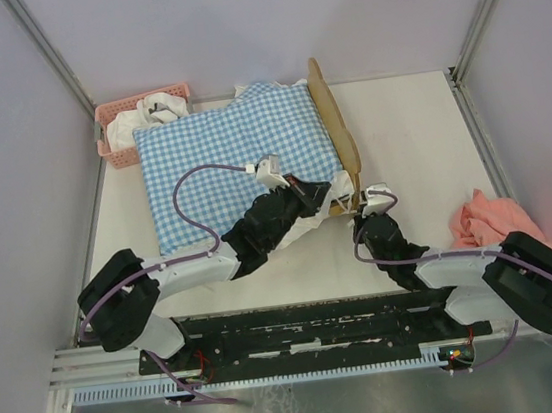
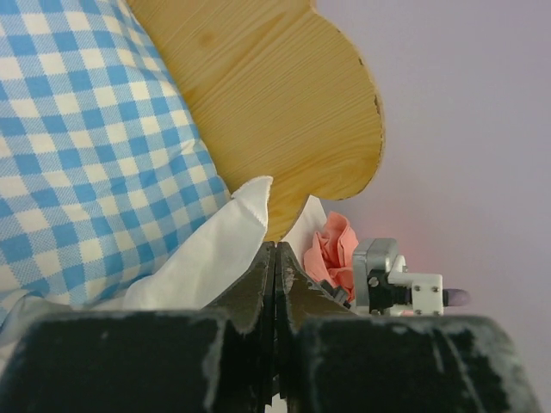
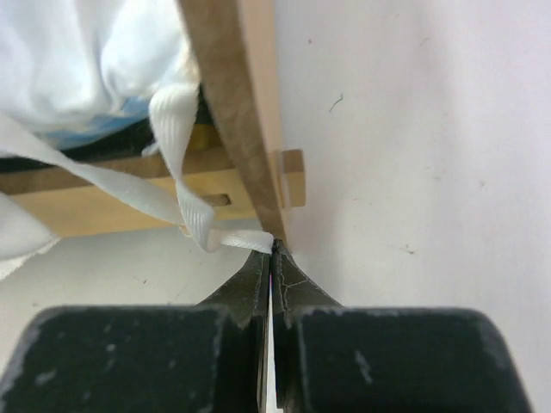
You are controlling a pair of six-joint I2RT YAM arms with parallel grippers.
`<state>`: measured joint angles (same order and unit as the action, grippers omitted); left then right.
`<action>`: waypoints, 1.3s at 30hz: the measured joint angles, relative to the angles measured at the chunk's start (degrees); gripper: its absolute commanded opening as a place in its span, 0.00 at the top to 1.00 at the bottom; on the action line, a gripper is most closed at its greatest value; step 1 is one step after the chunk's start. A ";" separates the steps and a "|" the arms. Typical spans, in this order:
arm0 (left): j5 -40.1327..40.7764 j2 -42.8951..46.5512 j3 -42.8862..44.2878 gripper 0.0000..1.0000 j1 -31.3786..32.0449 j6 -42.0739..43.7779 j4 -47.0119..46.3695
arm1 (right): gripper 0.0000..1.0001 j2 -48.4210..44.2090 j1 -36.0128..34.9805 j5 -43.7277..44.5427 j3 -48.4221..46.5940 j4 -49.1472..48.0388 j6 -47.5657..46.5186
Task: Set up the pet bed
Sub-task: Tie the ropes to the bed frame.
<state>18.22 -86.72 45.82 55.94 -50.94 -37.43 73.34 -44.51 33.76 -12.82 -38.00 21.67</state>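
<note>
Beside the pet bed [image 1: 328, 109], arms bent inward, left gripper [image 2: 275, 254] clenched by gingham bedding [image 1: 230, 162], right gripper [image 3: 274, 251] pinching white ribbon [image 3: 176, 138]

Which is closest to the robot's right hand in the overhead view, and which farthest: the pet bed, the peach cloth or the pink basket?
1. The pet bed: its headboard end sits right beside the right hand, which pinches a white strap.
2. The peach cloth: off to the right side.
3. The pink basket: far left corner.
</note>
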 measured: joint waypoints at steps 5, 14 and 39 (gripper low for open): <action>-0.04 0.76 -0.04 0.97 -0.11 3.28 -0.44 | 0.98 -2.82 1.92 0.28 0.11 1.62 0.13; 6.12 5.81 0.04 0.97 -0.94 7.02 7.98 | 0.98 -0.92 3.87 -3.10 0.11 3.17 2.73; 18.82 13.42 -5.92 0.97 -1.97 9.79 26.08 | 0.98 -10.51 8.09 -5.79 -0.24 12.11 3.96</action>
<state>37.04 -73.30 39.90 53.98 -41.15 -11.35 62.83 -36.42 27.97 -13.06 -25.89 25.63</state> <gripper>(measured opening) 0.034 0.026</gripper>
